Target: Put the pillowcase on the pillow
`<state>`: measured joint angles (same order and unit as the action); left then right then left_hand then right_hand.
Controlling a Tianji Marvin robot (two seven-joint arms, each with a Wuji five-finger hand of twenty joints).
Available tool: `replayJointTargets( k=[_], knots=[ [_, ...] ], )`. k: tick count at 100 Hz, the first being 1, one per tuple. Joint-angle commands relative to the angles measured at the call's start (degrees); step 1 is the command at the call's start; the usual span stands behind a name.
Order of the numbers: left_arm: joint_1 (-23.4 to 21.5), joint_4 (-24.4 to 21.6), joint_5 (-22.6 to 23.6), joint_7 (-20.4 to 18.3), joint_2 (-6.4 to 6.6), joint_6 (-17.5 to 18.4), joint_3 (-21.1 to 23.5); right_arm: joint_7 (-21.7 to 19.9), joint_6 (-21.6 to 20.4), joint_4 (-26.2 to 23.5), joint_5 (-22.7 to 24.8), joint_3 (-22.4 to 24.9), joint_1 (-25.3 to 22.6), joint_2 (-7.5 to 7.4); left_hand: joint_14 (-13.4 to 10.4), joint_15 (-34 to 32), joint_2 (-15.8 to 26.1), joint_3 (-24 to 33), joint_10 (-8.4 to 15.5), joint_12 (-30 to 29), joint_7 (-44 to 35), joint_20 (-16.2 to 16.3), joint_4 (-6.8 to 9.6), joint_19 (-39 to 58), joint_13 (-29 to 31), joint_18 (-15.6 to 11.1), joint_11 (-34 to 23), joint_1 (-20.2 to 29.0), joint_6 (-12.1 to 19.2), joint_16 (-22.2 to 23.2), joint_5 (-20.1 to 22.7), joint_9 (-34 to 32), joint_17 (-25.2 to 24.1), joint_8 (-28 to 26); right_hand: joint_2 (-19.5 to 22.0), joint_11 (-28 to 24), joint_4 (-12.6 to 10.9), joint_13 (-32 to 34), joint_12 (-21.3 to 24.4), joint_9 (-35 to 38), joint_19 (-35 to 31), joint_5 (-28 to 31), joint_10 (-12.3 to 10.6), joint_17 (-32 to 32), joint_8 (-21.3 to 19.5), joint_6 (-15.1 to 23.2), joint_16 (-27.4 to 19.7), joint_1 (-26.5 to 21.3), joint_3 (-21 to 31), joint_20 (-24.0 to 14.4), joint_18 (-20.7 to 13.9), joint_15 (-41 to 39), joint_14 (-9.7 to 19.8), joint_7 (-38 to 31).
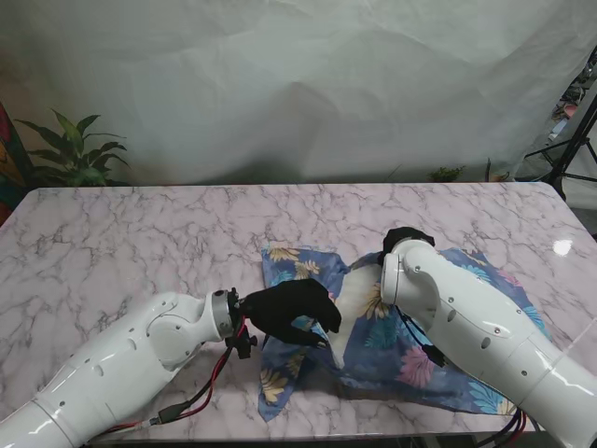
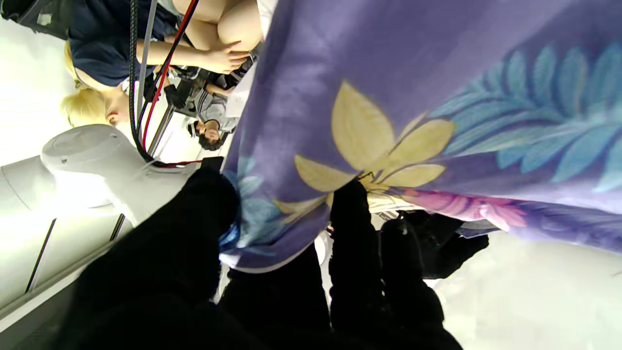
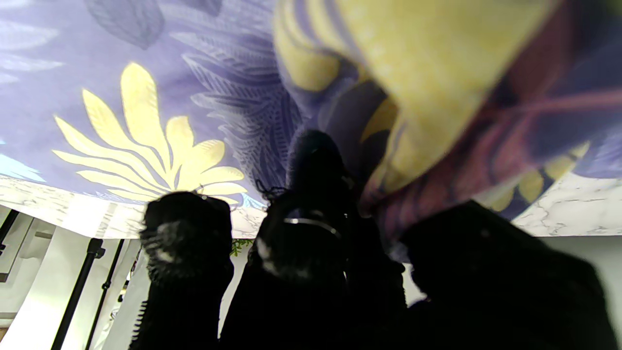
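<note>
One marble table (image 1: 121, 243) fills most of the stand's view, and on its right half, toward the edge nearer to me, lies the floral pillowcase (image 1: 466, 280), a purple cloth printed with yellow, blue and pink leaves, rumpled and spread from the middle of the table out to the right. A strip of white pillow (image 1: 353, 301) shows at its open mouth, between the two arms, with the rest covered by the cloth. The right arm (image 1: 485, 336) lies across the pillowcase, and its black-gloved right hand (image 1: 403, 239) rests at the far edge of the opening; the right wrist view shows its fingers (image 3: 315, 160) curled up against a raised fold of the cloth, pinching it. The left hand (image 1: 291, 313), also gloved in black, sits on the left flap of the pillowcase, and the left wrist view shows the hem gathered between its thumb and fingers (image 2: 352, 228), grasped. A green plant (image 1: 75, 149) stands beyond the table's far left corner.
</note>
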<state>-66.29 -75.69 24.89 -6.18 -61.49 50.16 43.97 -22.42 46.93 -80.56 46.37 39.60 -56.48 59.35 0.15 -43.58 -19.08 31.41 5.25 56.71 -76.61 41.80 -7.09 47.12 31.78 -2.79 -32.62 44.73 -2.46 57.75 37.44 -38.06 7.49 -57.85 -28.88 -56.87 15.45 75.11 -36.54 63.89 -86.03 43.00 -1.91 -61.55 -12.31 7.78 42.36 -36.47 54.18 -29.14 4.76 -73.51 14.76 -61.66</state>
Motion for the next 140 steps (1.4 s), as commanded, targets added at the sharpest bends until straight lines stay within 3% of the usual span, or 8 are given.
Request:
replayJointTargets(
  k=[1,15,34,59,87,108,121,140],
  knots=[
    [-0.4,0.0,-2.0,-0.2,-0.82,-0.2,-0.1,-0.1,0.3,0.2,-0.1,0.0,0.0,-0.07,-0.7,1.7,1.3,-0.6,3.0,-0.9,-2.3,-0.9,-1.0,1.5,0.7,0.0,1.4,1.7,-7.1,-0.6,-0.9,-3.0,-0.4,0.2,3.2,-3.5,-0.2,1.3,-0.2,1.0,-1.6,0.5,2.1,-1.8,-0.9,2.4,2.0,-3.2,1.4,0.3,-1.1,-4.5,7.7,-2.8],
    [0.0,2.0,-11.3,-1.3,-1.7,-0.9,-1.7,0.8,0.4,0.6,-0.8,-0.5,0.1,0.22,0.1,1.8,1.5,-0.7,1.9,-1.2,-2.1,-1.1,-0.73,1.4,0.0,0.6,1.3,2.5,-8.3,-0.8,-1.5,-2.2,-1.2,0.4,3.2,-3.5,-0.3,1.3,-0.2,1.0,-1.7,0.5,2.1,-1.8,-0.8,2.3,2.0,-3.2,1.4,0.3,-1.3,-4.4,7.9,-2.8],
    [0.9,4.4,-11.0,1.4,-3.69,-3.5,-3.0,2.5,0.7,1.5,-3.6,-1.6,0.6,0.93,1.2,1.9,3.0,-4.8,0.7,-2.3,-1.8,-1.1,0.27,2.5,0.3,2.5,1.6,5.5,-10.0,-1.4,-2.8,-1.8,-0.8,0.8,3.1,-3.5,-0.3,1.3,-0.2,1.0,-1.9,0.4,2.2,-1.9,-0.7,2.1,2.0,-3.3,1.4,0.3,-1.3,-4.5,7.9,-2.9],
    [5.3,11.2,-17.4,-0.1,-6.22,-6.3,-10.1,3.5,0.4,-1.3,-4.9,-0.4,-0.9,1.39,7.2,9.9,3.3,-4.4,-4.7,-13.7,-1.8,-2.5,2.52,6.8,9.1,8.6,7.4,10.0,-19.4,-13.1,-4.3,-7.7,6.3,4.8,2.7,-3.5,-0.3,1.4,0.0,1.3,-3.3,0.8,2.5,-2.3,-0.4,1.5,2.6,-3.3,1.6,-0.2,-1.8,-5.7,8.7,-2.9],
    [10.7,22.0,-27.7,-6.9,-10.04,-7.3,-18.0,3.2,1.6,-7.4,-2.9,2.4,-3.3,1.06,11.7,13.8,3.2,-7.3,-8.5,-12.8,-1.9,-10.9,2.98,8.4,15.3,13.3,6.9,15.4,-25.4,-22.6,-5.0,-8.4,13.3,10.0,2.7,-3.5,-0.4,1.3,0.2,1.3,-4.9,0.9,3.2,-2.7,-0.2,0.6,3.5,-3.9,1.5,-0.4,-2.3,-7.2,9.6,-2.8],
    [12.7,27.7,-30.9,-10.1,-12.29,-8.6,-18.9,1.7,0.7,-11.0,0.3,3.2,-4.9,0.63,11.3,13.5,3.6,-8.9,-9.0,-12.7,-1.8,-14.8,3.52,9.2,16.7,15.7,6.4,16.6,-26.4,-24.2,-5.5,-7.6,15.8,10.0,2.7,-3.6,-0.5,1.4,0.3,1.4,-6.4,1.0,3.2,-3.2,-0.1,0.3,4.3,-4.0,1.4,-0.7,-3.2,-8.4,10.8,-2.7],
    [12.8,27.9,-29.4,-9.4,-11.81,-8.7,-18.1,-0.1,-0.2,-12.3,2.8,3.9,-5.8,0.21,10.5,13.8,3.6,-8.9,-8.7,-12.8,-1.9,-15.5,3.62,8.2,15.4,15.0,6.5,16.3,-25.9,-24.2,-5.6,-7.3,14.7,9.7,2.8,-3.6,-0.5,1.4,0.4,1.5,-7.1,1.0,3.1,-3.3,-0.1,0.4,4.7,-3.9,1.3,-0.8,-3.6,-8.9,11.2,-2.7],
    [11.4,24.4,-27.1,-9.4,-8.5,-8.6,-15.2,-5.3,-5.3,-14.3,10.8,7.5,-8.6,-0.36,9.7,10.7,3.3,-8.9,-7.3,-11.7,-1.9,-14.2,3.6,9.8,13.1,11.0,6.2,15.5,-24.3,-21.1,-5.8,-7.3,11.9,8.5,3.0,-3.3,-0.4,1.4,0.5,1.5,-8.1,0.6,2.1,-3.5,-0.2,1.4,5.5,-3.4,1.0,-0.9,-4.2,-10.2,11.9,-2.5]
  ],
)
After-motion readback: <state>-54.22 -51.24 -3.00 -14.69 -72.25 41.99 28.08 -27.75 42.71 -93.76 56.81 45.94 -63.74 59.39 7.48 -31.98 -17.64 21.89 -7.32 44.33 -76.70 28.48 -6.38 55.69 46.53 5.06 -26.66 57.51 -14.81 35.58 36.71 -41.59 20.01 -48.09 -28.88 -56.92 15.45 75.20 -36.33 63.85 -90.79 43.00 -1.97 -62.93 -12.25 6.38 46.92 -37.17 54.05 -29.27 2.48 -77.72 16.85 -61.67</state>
